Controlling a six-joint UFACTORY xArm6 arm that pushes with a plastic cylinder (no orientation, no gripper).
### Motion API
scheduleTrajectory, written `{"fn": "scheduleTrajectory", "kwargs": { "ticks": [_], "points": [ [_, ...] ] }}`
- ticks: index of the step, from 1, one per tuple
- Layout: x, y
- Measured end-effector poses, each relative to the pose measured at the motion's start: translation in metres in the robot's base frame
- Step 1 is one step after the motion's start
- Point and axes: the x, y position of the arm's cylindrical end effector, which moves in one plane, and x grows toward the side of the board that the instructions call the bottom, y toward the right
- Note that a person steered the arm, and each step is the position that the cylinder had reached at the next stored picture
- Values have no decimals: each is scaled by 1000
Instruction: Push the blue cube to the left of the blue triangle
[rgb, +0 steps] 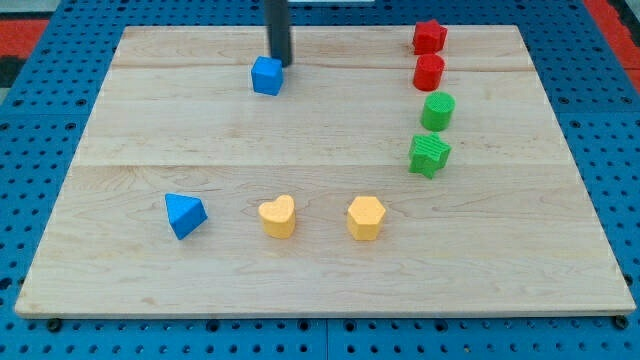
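The blue cube (267, 76) sits near the view's top, left of centre, on the wooden board (320, 270). My tip (281, 62) is just above and right of the cube, touching or almost touching its upper right corner. The blue triangle (185, 215) lies far below, at the view's lower left.
A yellow heart (278, 216) and a yellow hexagon-like block (366, 218) lie right of the triangle. At the view's right, top to bottom: a red star-like block (429, 37), a red cylinder (428, 72), a green cylinder (437, 111), a green star-like block (429, 155).
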Motion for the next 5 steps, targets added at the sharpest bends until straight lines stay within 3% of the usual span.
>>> {"fn": "scheduleTrajectory", "kwargs": {
  "ticks": [1,3,5],
  "points": [
    [43,20],
    [11,5],
    [-5,-104]
  ]
}}
